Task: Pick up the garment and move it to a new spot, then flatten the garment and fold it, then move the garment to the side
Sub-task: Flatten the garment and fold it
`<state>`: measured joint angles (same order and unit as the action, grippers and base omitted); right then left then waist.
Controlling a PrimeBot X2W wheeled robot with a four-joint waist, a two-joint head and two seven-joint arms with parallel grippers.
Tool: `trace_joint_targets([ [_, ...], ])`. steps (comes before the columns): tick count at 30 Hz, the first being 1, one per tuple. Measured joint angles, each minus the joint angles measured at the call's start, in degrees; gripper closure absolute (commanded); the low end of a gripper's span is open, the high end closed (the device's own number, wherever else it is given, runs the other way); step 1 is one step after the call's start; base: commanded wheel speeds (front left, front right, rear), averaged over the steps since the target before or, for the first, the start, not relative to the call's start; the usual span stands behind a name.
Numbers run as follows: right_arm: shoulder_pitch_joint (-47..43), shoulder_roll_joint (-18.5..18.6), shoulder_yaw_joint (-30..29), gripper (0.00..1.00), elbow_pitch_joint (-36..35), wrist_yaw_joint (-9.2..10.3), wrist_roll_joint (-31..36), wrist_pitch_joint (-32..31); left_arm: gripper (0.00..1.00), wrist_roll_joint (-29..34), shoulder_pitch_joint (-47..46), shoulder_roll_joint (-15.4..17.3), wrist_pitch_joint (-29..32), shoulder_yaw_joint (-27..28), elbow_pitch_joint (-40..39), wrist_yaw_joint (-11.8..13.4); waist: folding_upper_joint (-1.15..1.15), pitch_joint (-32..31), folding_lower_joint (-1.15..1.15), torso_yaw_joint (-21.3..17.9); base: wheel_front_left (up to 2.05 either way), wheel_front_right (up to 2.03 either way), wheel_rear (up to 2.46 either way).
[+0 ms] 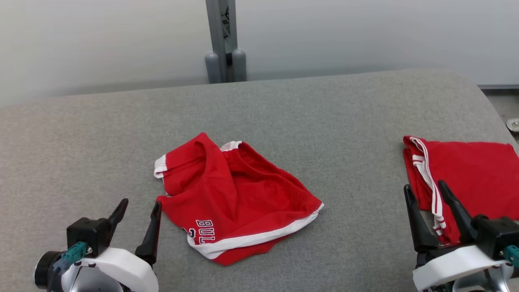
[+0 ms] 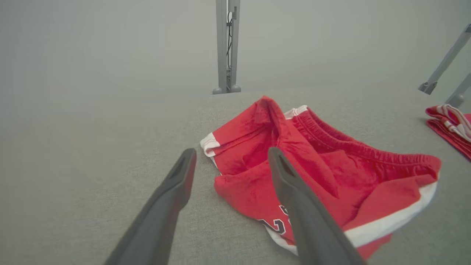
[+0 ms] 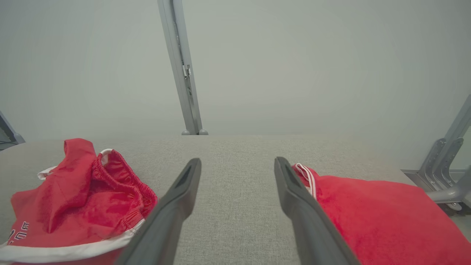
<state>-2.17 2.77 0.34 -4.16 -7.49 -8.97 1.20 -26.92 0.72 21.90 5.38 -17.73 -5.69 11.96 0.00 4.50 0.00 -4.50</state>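
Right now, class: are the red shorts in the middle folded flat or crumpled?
Crumpled: the red shorts lie bunched, with raised ridges and the elastic waistband gaping open.

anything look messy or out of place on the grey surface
Yes: the red shorts in the middle of the grey surface lie crumpled, waistband bunched and lettering partly hidden. The other red garment at the right edge lies folded flat. Nothing looks spilled or damaged.

crumpled garment (image 1: 235, 198): centre of table (image 1: 344, 121) | folded garment (image 1: 474, 174): right end (well apart) | post (image 1: 221, 40): behind table's far edge, middle
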Motion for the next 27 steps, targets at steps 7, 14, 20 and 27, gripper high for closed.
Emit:
trace_joint_targets([
  [7, 1.42, 0.00, 0.49, 0.00, 0.62, -0.01, -0.65, 1.05, 0.00, -4.70, -3.43, -1.16, 2.78, -0.98, 8.24, -4.38, 0.00, 4.56, 0.00, -2.40, 0.00, 0.00, 0.00],
  [14, 3.41, -0.01, 0.34, 0.00, 1.30, 0.00, -1.13, 2.37, 0.00, -8.26, -7.71, -2.13, 1.86, 0.23, 18.97, -7.91, 0.00, 8.79, 0.00, -4.05, 0.00, 0.00, 0.00],
  [20, 4.17, -0.02, 0.03, 0.00, 2.14, 0.00, -1.18, 2.98, 0.20, -11.79, -11.06, -3.35, 0.82, 0.51, 23.88, -12.78, 0.00, 9.80, 0.00, -4.10, 0.00, 0.00, 0.00],
  [27, 4.32, -0.02, -0.35, 0.00, 3.05, 0.00, -1.35, 3.55, 1.00, -11.22, -12.02, -3.81, -3.90, 0.38, 23.41, -14.70, 0.00, 8.94, 0.00, -3.60, 0.00, 0.00, 0.00],
])
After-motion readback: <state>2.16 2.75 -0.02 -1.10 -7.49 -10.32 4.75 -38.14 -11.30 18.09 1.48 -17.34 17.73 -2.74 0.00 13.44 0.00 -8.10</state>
